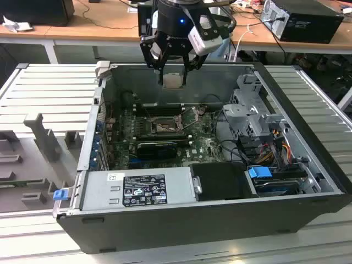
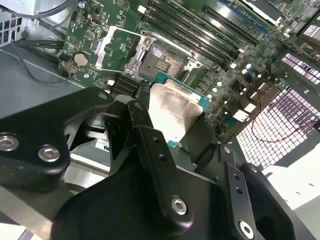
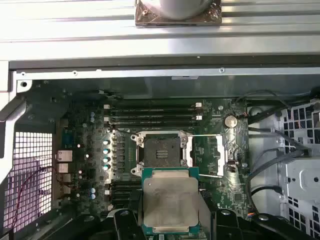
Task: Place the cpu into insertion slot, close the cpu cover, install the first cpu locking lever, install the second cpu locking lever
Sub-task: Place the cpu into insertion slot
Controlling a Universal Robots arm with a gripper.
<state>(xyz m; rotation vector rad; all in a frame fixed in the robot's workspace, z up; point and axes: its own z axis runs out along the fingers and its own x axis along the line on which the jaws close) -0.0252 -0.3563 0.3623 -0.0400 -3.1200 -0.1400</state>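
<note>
The cpu point(image 1: 172, 81) hangs in the air, clamped between the fingers of the hand point(image 1: 172, 74) above the open computer case point(image 1: 165, 231). It is well clear of the motherboard point(image 1: 209, 146). In both wrist views its dull silvery top faces the camera, with a green edge showing around it point(image 3: 170, 202) point(image 2: 175, 110). The dark fingers point(image 2: 150, 145) press on opposite sides of the chip.

The insertion slot point(image 3: 162, 152) lies bare on the board below. In the first wrist view the cpu appears just beside it, though the exterior view shows the chip held high above it. The cpu cover point(image 3: 220, 155) is swung open to one side of the slot, and green board shows through its square opening. The second wrist view shows the same open frame point(image 2: 117, 47) beside the bare slot point(image 2: 162, 60).

A round coin battery point(image 3: 230, 120) sits near the cover's far corner. A row of long dark memory slots point(image 3: 150, 114) runs along another side of the slot.

In the exterior view the case lies on its side with the side panel off. A grey power supply point(image 1: 140, 190) sits along its near edge. A metal drive cage point(image 1: 250, 110) with bundled cables stands at the exterior view's right. The case rests on a ribbed metal bench point(image 1: 49, 82).
</note>
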